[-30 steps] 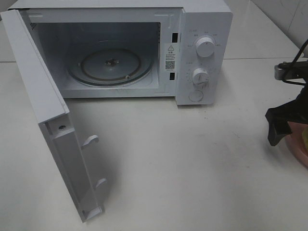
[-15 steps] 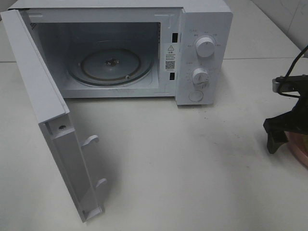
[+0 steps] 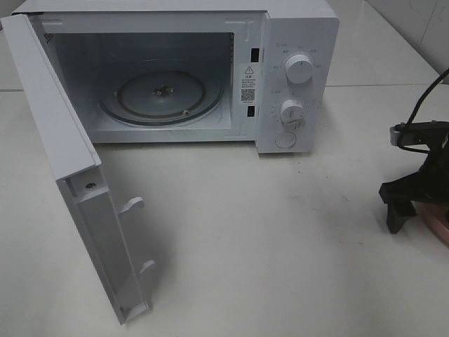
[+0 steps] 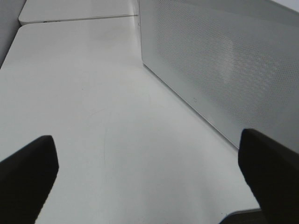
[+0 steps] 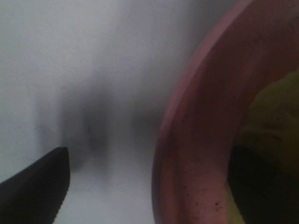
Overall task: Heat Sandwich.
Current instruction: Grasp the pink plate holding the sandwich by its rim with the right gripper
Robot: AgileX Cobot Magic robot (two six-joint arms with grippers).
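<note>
While the microwave [image 3: 298, 42] stands open, our right gripper [image 5: 145, 191] straddles the plate [image 5: 196, 140] rim.
Its jaws are apart, with the sandwich [image 5: 275, 112] lying on that plate; our left gripper [image 4: 149, 179] gapes wide beside the door [image 4: 224, 70].

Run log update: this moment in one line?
right claw: open, straddling rim of round pink plate | left claw: open | white microwave door: open

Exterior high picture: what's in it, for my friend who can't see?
A white microwave oven stands on a white table, door swung open, round glass turntable bare. At the right edge, the right arm's black jaws reach down at a round pink plate.
</note>
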